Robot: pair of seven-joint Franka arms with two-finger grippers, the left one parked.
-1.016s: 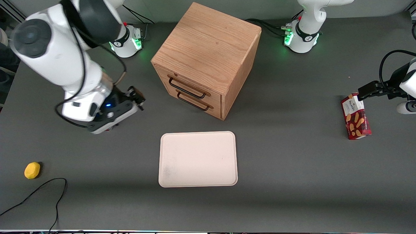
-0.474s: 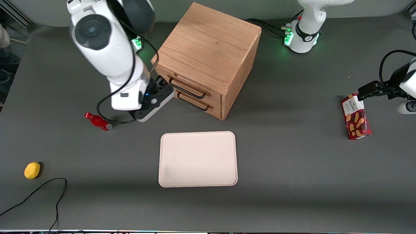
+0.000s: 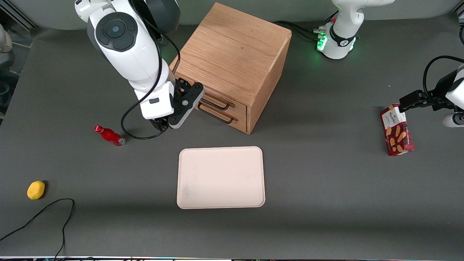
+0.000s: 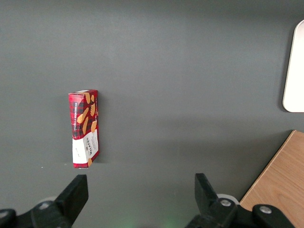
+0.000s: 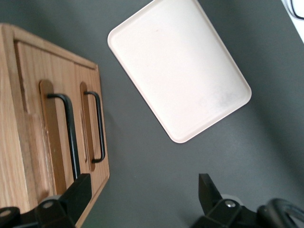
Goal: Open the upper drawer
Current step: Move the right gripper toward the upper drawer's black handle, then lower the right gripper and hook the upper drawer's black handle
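- A small yellow rounded object [image 3: 35,190] lies in the lower corner of the front frame, at the working arm's end of the table
- A small red bottle [image 3: 108,135] lies on its side at mid-height of the frame; half a second ago it was already in view, a second ago the arm hid it
- The gripper [image 3: 194,95] has swung in from open table to the front of the light-oak wooden cabinet [image 3: 232,47], upper middle of the frame; its fingers [image 5: 78,194] are spread apart and hold nothing
- The upper drawer [image 3: 222,98] is shut, flush with the lower drawer [image 3: 224,121]; one finger lines up with its long black wire handle [image 5: 70,133], but the gripper is still well above it and must come down before grasping
- A cream rectangular plastic tray [image 3: 220,177] sits in the lower centre, nearer the camera than the cabinet
- A red biscuit box [image 3: 397,130] lies toward the parked arm's end
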